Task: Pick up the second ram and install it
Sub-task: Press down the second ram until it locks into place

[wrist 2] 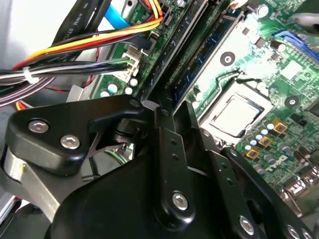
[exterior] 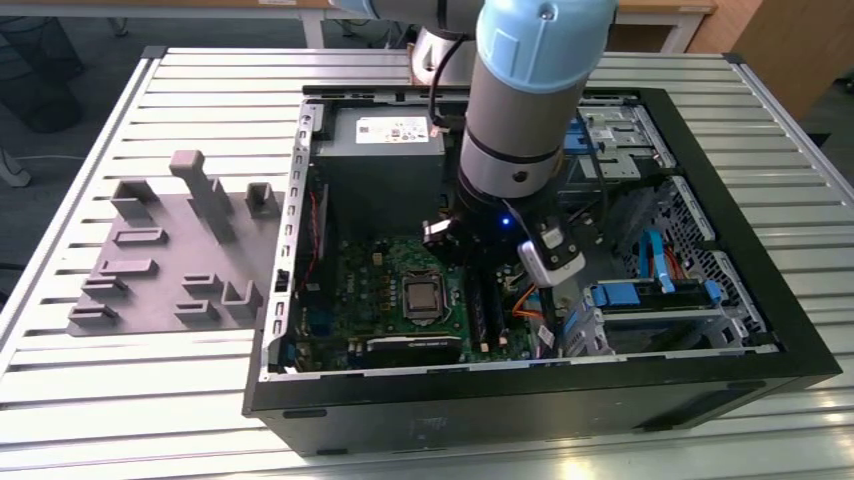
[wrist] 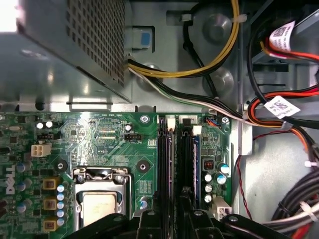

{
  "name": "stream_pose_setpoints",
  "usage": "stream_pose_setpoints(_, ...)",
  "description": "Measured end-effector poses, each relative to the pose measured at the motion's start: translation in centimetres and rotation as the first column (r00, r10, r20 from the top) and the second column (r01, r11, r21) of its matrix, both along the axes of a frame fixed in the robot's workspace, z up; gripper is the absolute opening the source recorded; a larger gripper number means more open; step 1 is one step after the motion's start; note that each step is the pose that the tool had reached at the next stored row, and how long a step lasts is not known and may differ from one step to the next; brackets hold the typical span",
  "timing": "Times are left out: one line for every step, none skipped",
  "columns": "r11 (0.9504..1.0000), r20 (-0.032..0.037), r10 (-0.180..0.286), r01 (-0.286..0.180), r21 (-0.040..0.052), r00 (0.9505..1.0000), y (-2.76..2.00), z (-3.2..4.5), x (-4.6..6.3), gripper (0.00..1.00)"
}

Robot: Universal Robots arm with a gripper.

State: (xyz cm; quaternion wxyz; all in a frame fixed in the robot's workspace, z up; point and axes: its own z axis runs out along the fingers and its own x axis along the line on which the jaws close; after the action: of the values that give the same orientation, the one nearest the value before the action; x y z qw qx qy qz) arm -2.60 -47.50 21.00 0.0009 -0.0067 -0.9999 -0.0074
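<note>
One arm (exterior: 527, 90) reaches down into the open computer case (exterior: 747, 330) that lies on the slatted worktop (exterior: 120, 390), its pincer (wrist: 172, 219) low over the motherboard (wrist: 99, 142) beside the processor socket (wrist: 99, 199). In the first wrist view the two black fingers (wrist: 149, 221) stand at the near end of the memory slots (wrist: 164, 154), close together on either side of the slot line; whether they grip anything I cannot tell, since the tips are hidden by the pincer body. The second ram (wrist 2: 212, 47), a narrow blue stick with dark chips, sits upright in a slot in the second wrist view, running away from the fingers; one more stick (wrist 2: 182, 42) lies parallel just beside it. A bundle of yellow, orange and black cables (wrist 2: 84, 45) crosses near the slot ends. On the exterior view's left, one grey fixture tray (exterior: 174, 260) rests on the worktop, apart from the case
</note>
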Motion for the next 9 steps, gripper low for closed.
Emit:
stream_pose_setpoints(1.0000,-0.0003,0.000,0.000,-0.0001,1.0000,0.00,0.25,0.0,0.27)
stream_pose_setpoints(1.0000,-0.0004,0.000,0.000,0.0000,1.0000,0.00,0.48,0.0,0.27)
stream_pose_setpoints(1.0000,-0.0006,0.000,0.000,0.0000,1.0000,0.00,0.71,0.0,0.27)
stream_pose_setpoints(1.0000,-0.0007,0.000,0.000,-0.0001,1.0000,0.00,0.96,0.0,0.27)
stream_pose_setpoints(1.0000,-0.0008,0.000,0.000,0.0001,1.0000,0.00,1.18,0.0,0.26)
stream_pose_setpoints(1.0000,-0.0012,0.000,0.000,0.0000,1.0000,0.00,1.40,0.0,0.26)
stream_pose_setpoints(1.0000,-0.0015,0.000,0.000,-0.0001,1.0000,0.00,1.50,0.0,0.20)
stream_pose_setpoints(1.0000,-0.0015,0.000,0.000,0.0002,1.0000,0.00,1.51,0.0,0.13)
stream_pose_setpoints(1.0000,-0.0016,0.000,0.000,0.0003,1.0000,0.01,1.51,0.0,0.13)
